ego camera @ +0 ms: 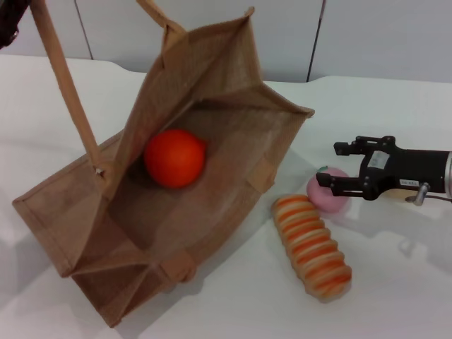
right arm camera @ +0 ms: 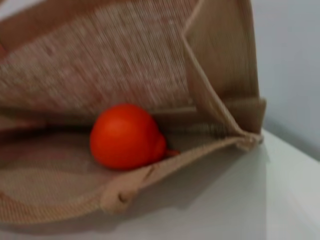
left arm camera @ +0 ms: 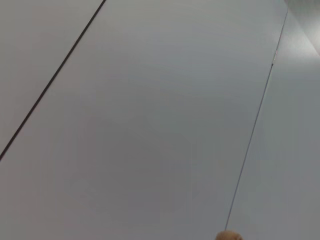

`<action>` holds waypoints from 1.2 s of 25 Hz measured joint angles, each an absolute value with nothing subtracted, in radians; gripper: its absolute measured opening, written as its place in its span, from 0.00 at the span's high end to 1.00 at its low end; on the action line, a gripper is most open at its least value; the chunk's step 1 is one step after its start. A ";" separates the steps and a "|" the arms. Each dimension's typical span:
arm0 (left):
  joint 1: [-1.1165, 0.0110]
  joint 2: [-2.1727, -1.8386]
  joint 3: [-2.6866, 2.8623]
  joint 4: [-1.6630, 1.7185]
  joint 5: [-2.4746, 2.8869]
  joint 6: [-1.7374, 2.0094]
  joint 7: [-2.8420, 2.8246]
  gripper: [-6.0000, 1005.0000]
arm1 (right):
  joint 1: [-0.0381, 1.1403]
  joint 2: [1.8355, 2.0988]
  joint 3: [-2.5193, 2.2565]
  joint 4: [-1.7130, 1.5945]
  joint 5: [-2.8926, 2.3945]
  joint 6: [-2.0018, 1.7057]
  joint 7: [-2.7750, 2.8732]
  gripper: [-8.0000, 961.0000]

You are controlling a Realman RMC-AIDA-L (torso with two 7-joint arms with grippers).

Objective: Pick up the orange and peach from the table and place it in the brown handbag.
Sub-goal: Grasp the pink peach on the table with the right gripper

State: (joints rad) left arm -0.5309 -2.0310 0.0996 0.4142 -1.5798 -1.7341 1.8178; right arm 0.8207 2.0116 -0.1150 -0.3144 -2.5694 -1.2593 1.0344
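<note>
The orange point(ego camera: 175, 157) lies inside the bag point(ego camera: 233, 92). The peach point(ego camera: 329, 192), near the bench's right edge, looks light, smooth and rollable; the right tool point(ego camera: 329, 164), fingers apart, should pinch across its middle.

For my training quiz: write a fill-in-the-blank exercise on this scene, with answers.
1. The orange lies inside the brown ____.
2. The right gripper has its fingers on either side of the ____.
3. The striped ridged piece lies on the ____.
4. The bag's handle is pulled ____.

Answers: handbag; peach; table; upward.
</note>
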 joint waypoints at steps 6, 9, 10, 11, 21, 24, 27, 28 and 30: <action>-0.532 -2.031 0.100 0.414 -1.577 -1.732 1.818 0.88 | 0.853 2.013 -0.116 -0.307 -2.667 -1.209 1.114 0.22; -0.532 -2.031 0.100 0.414 -1.577 -1.728 1.818 0.88 | 0.862 2.012 -0.116 -0.307 -2.697 -1.208 1.153 0.23; -0.533 -2.031 0.100 0.414 -1.577 -1.727 1.818 0.88 | 0.865 2.012 -0.119 -0.307 -2.702 -1.208 1.164 0.23; -0.533 -2.031 0.100 0.414 -1.577 -1.727 1.818 0.88 | 0.868 2.012 -0.127 -0.307 -2.704 -1.209 1.176 0.24; -0.534 -2.031 0.100 0.414 -1.572 -1.727 1.815 0.88 | 0.875 2.013 -0.152 -0.309 -2.707 -1.217 1.207 0.33; -0.534 -2.031 0.100 0.414 -1.571 -1.727 1.815 0.88 | 0.875 2.013 -0.152 -0.310 -2.708 -1.226 1.206 0.40; -0.535 -2.031 0.100 0.414 -1.570 -1.727 1.815 0.88 | 0.875 2.013 -0.152 -0.314 -2.709 -1.246 1.200 0.43; -0.535 -2.031 0.100 0.414 -1.570 -1.727 1.815 0.88 | 0.875 2.013 -0.152 -0.315 -2.709 -1.252 1.198 0.44; -0.535 -2.031 0.100 0.414 -1.570 -1.727 1.815 0.88 | 0.875 2.012 -0.156 -0.315 -2.709 -1.256 1.194 0.46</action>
State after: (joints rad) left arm -0.5353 -2.0310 0.0997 0.4142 -1.5702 -1.7266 1.8154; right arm 0.8748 2.0125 -0.1557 -0.3152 -2.7088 -1.2558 1.1939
